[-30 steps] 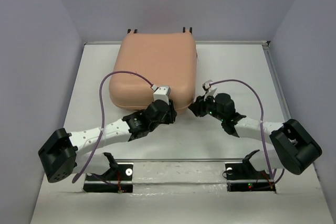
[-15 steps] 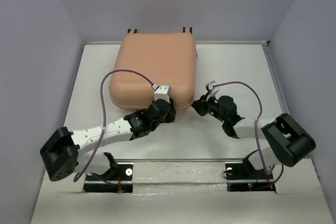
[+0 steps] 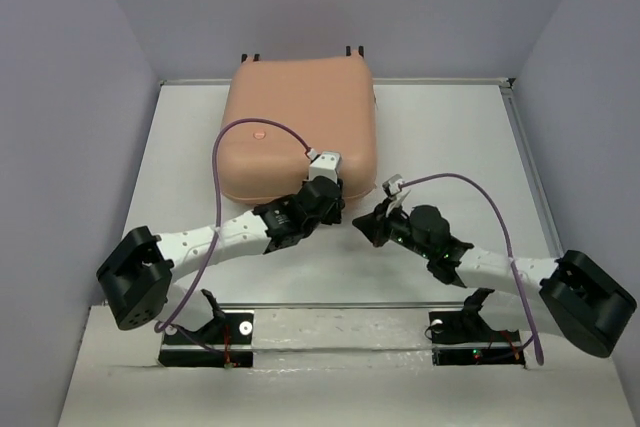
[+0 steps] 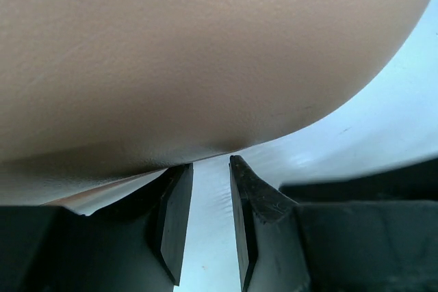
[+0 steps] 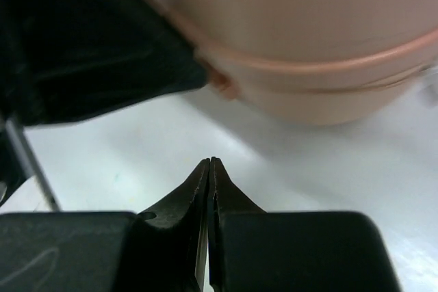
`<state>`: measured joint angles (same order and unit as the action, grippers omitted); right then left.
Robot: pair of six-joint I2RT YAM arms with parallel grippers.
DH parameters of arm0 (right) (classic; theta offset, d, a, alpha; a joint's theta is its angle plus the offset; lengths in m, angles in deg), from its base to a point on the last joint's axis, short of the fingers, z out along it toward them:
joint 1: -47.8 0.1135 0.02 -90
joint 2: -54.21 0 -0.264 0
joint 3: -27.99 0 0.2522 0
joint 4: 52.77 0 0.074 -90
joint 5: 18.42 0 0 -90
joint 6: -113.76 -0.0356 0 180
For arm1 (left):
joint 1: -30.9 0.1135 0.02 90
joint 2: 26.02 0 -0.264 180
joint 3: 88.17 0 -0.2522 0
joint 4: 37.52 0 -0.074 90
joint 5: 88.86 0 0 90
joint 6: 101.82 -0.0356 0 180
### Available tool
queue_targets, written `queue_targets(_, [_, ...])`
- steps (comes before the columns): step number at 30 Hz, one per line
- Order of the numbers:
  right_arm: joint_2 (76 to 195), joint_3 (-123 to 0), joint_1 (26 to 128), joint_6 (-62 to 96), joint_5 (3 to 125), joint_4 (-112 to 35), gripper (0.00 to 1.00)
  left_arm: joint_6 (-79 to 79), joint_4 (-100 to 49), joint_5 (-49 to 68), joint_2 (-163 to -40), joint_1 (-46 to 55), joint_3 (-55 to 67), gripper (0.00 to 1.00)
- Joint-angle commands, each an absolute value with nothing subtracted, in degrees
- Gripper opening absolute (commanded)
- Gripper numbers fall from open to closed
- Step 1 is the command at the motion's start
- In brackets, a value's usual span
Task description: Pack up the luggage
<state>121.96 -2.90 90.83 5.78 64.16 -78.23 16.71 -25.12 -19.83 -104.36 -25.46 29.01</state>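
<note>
The luggage [image 3: 300,117] is a peach-pink hard-shell suitcase lying closed and flat at the back middle of the table. My left gripper [image 3: 332,197] is at its near edge, close to the near right corner. In the left wrist view the shell [image 4: 205,52] fills the top and my left gripper [image 4: 211,163] is narrowly open and empty, its tips right at the shell's lower edge. My right gripper [image 3: 366,224] is shut and empty just off the near right corner. In the right wrist view my right gripper [image 5: 209,162] points at the suitcase's seam [image 5: 315,66].
Small black wheels [image 3: 250,57] stick out at the suitcase's far edge. The white table [image 3: 450,137] is walled by grey panels on three sides. Purple cables loop over both arms. My left arm [image 5: 82,39] shows dark at the upper left of the right wrist view.
My left gripper has moved slightly farther in at the suitcase's near edge. My right gripper has drawn back toward me and left, away from the corner. The suitcase's near left corner has shifted slightly.
</note>
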Motion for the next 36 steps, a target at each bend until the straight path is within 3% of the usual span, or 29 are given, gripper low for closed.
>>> queue_targets(1, [119.25,-2.04,99.56,2.50,71.31,-69.08,0.07,13.58,-33.43,-25.05,-103.80,-23.50,22.44,0.40])
queue_targets(4, [120.31,-3.35,104.57,0.47,77.27,-67.75,0.07,13.67,-33.69,-23.73,-104.85,-23.50,21.73,0.40])
queue_targets(8, [121.27,-5.20,103.28,-0.33,86.07,-64.41,0.07,14.28,-32.64,-24.08,-102.93,-23.50,21.99,0.39])
queue_targets(13, [118.29,-2.22,83.43,0.82,72.83,-70.81,0.09,15.86,-31.23,-24.17,-97.84,-23.50,26.81,0.39])
queue_targets(15, [118.28,-3.52,79.55,3.35,65.91,-71.09,0.18,17.44,-31.23,-23.47,-96.77,-23.50,28.58,0.39])
queue_targets(16, [119.07,-4.49,78.23,4.50,64.21,-71.00,0.32,17.97,-31.32,-23.20,-96.33,-23.59,29.45,0.39])
queue_targets(19, [123.97,-8.79,74.71,8.98,58.06,-71.00,0.49,19.55,-31.49,-22.06,-95.28,-23.94,32.71,0.39])
queue_targets(24, [130.23,-13.54,70.75,14.44,47.24,-71.00,0.51,19.99,-32.19,-20.22,-95.18,-25.61,33.86,0.40])
queue_targets(36, [135.59,-13.98,65.12,16.99,41.53,-80.75,0.55,19.56,-37.12,-17.84,-100.37,-28.34,34.30,0.39])
